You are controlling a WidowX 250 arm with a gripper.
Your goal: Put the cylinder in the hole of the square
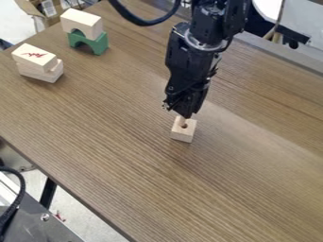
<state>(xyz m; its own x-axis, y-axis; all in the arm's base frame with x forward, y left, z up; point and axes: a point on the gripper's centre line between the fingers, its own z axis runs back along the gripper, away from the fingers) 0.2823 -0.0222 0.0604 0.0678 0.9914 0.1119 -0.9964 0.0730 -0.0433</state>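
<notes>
Table (114,137), seemingly wood: square (182,134), green arch (101,45), block (53,74).

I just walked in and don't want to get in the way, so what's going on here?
A black robot arm has a small, pale wooden cylinder in its black two-finger gripper. It is holding it at a pale, square wooden block on the brown wood-grain table. The cylinder's lower end is right by the hole in the block's top. Whether it has begun to enter, I cannot tell, but it is not fully in.
</notes>
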